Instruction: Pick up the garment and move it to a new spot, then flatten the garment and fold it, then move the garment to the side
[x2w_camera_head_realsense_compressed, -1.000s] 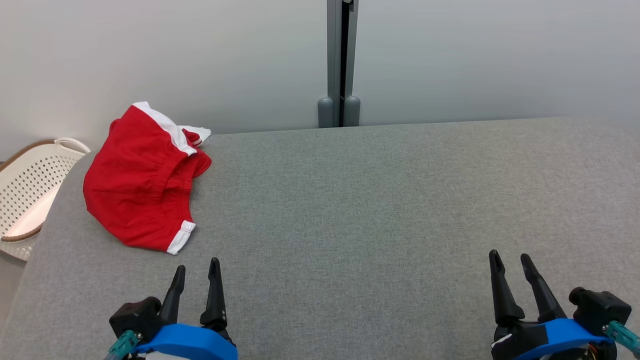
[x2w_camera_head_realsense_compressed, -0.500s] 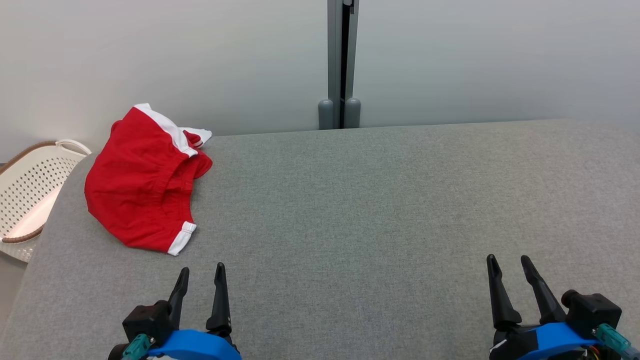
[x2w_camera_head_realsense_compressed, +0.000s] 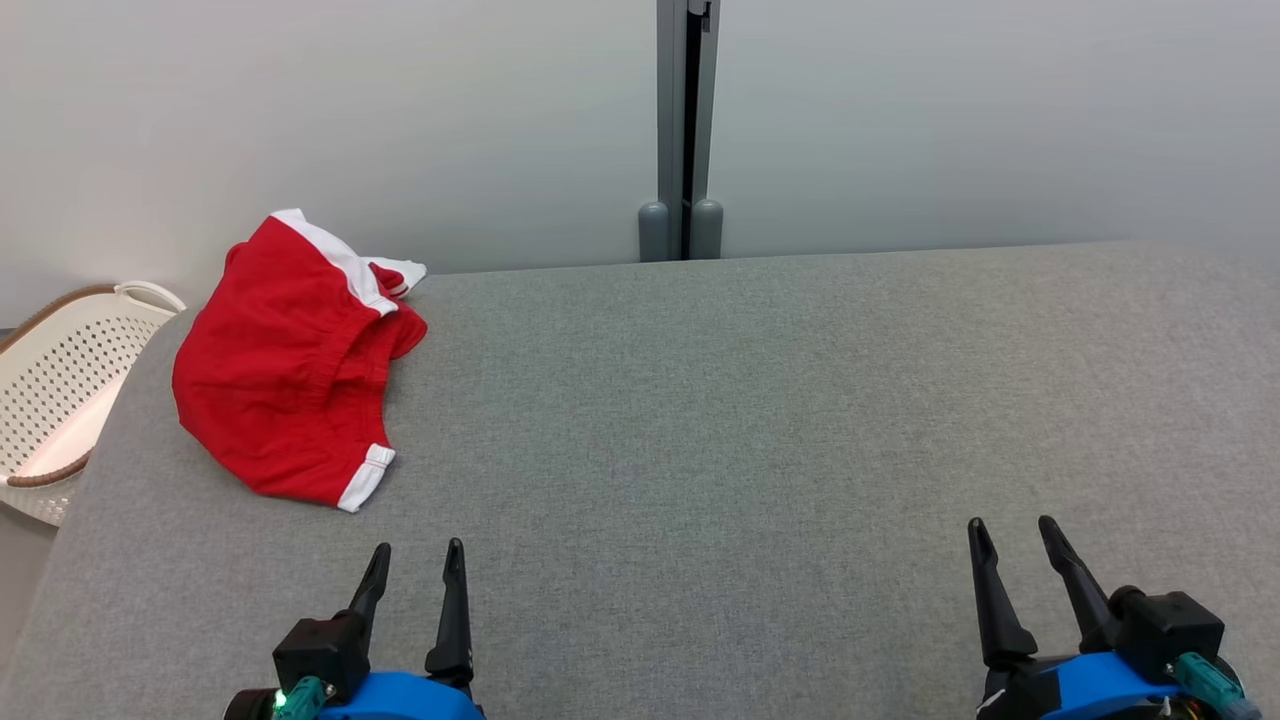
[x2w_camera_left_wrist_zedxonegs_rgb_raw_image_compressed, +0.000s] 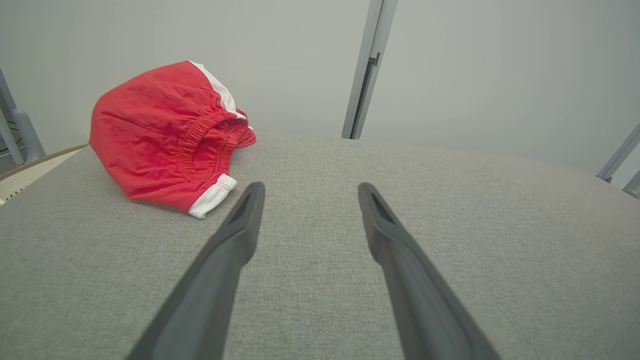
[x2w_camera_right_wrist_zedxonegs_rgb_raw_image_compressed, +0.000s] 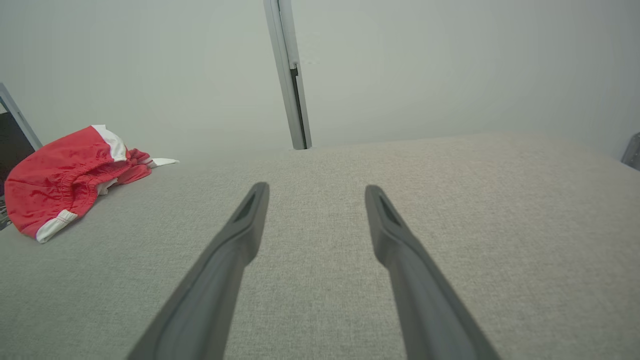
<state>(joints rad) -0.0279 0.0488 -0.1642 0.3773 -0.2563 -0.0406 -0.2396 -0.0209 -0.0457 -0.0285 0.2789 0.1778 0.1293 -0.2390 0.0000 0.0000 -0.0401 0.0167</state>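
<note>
A pair of red shorts with white trim (x2w_camera_head_realsense_compressed: 290, 365) lies crumpled at the far left corner of the grey table (x2w_camera_head_realsense_compressed: 760, 400), its elastic waistband bunched up. They also appear as the red shorts (x2w_camera_left_wrist_zedxonegs_rgb_raw_image_compressed: 165, 135) and the red shorts (x2w_camera_right_wrist_zedxonegs_rgb_raw_image_compressed: 65, 172) in the wrist views. My left gripper (x2w_camera_head_realsense_compressed: 418, 552) is open near the front edge, just below and right of the shorts, with nothing between its fingers. At the front right, far from the garment, my right gripper (x2w_camera_head_realsense_compressed: 1010, 526) stands open and empty.
A white perforated laundry basket (x2w_camera_head_realsense_compressed: 60, 390) with a brown rim sits past the table's left edge. A grey post (x2w_camera_head_realsense_compressed: 683, 130) stands against the pale wall behind the table. The table's middle and right are bare grey fabric.
Both grippers have drawn back toward the bottom edge of the head view, the left one also drifting right. The shorts stay where they were.
</note>
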